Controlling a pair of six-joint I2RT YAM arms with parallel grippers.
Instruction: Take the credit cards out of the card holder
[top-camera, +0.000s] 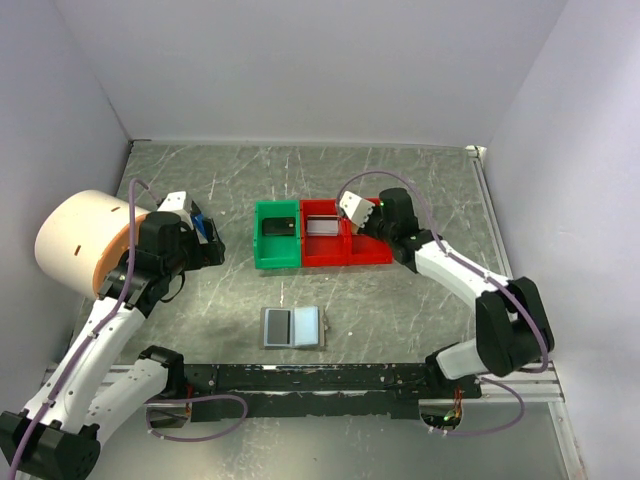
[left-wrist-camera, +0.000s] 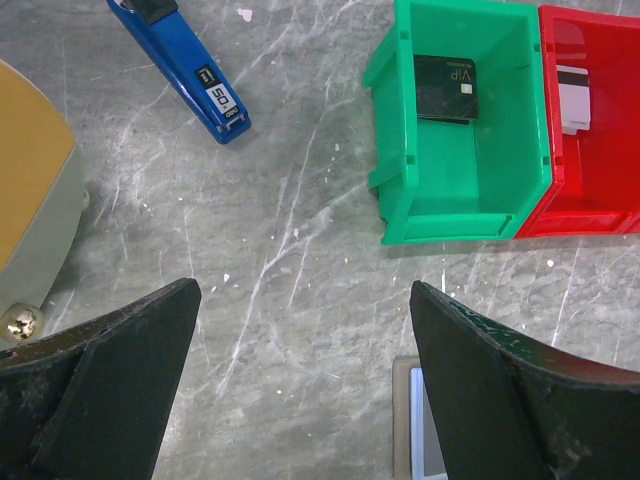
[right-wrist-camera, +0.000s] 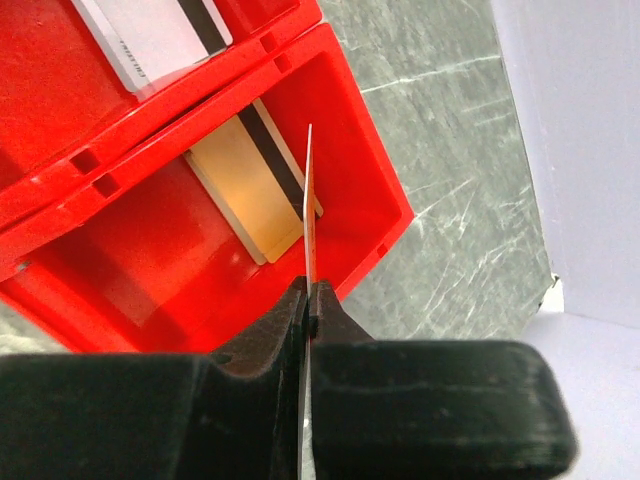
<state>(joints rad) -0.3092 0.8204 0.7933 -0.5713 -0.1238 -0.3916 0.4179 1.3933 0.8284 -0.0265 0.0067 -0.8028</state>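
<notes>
The card holder (top-camera: 293, 327) lies open and flat on the tabletop (top-camera: 420, 310), near the front edge, showing one dark grey panel and one pale blue panel. At its 12 o'clock stands a green tray (top-camera: 262, 255) with a dark card (top-camera: 280, 228) in it. Touching that tray at 3 o'clock is a red tray (top-camera: 325, 255) with a pale striped card (top-camera: 322, 225), then a second red tray (right-wrist-camera: 360, 140).

Only the right wrist view shows a beige striped card (right-wrist-camera: 245, 190) lying in that second tray. It also shows the right end effector (right-wrist-camera: 308, 300) clenched on a thin card (right-wrist-camera: 309, 200) held edge-on above it. The left wrist view reads "VIP" on the dark card. The left end effector (left-wrist-camera: 305, 300) is released, its fingers spread wide over bare tabletop, with a blue-and-black gadget (left-wrist-camera: 185, 65) at its 11 o'clock.

The tabletop is grey-green marbled, enclosed by plain white walls (top-camera: 300, 70).
</notes>
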